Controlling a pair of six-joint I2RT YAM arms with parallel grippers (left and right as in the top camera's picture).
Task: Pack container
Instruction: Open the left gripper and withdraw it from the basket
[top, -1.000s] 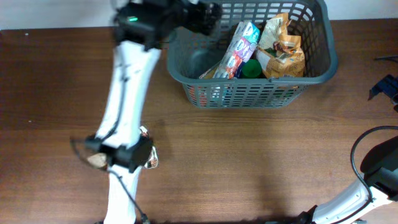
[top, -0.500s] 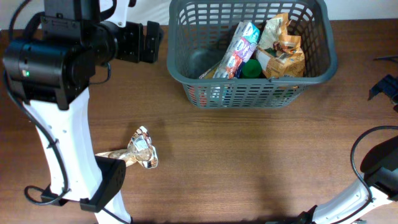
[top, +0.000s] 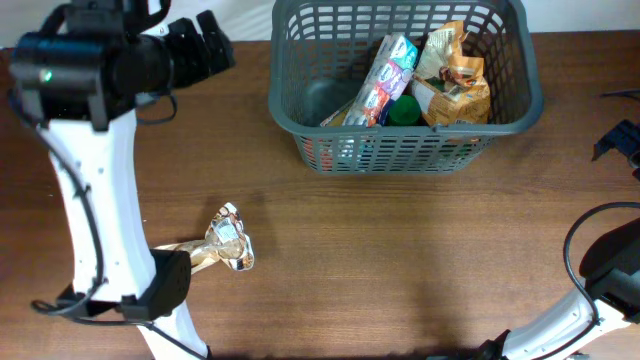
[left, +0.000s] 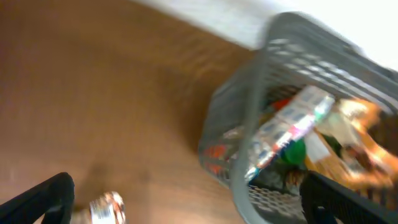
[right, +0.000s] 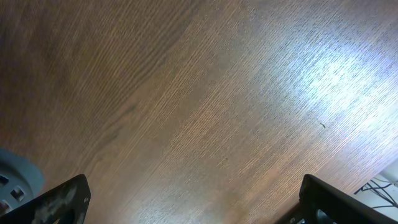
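The dark gray lattice container (top: 512, 118) stands at the back middle of the table, holding a long colourful packet (top: 384, 78), an orange snack bag (top: 456, 80) and a green item (top: 404, 110). It also shows blurred in the left wrist view (left: 249, 118). A crumpled silvery packet (top: 226, 243) lies on the table at the front left; it shows in the left wrist view (left: 107, 209). My left gripper (top: 206, 42) is open and empty, high at the back left, apart from the container. My right gripper (top: 620, 140) is open at the far right edge over bare wood.
The left arm's white links (top: 90, 200) rise from its base at the front left, next to the silvery packet. A black cable (top: 580, 240) loops at the front right. The wooden table (top: 400, 260) stretches between packet and right arm.
My left arm has swung left and away from the container, from over its left rim to the back left corner. The container, the packet and the right arm have not moved.
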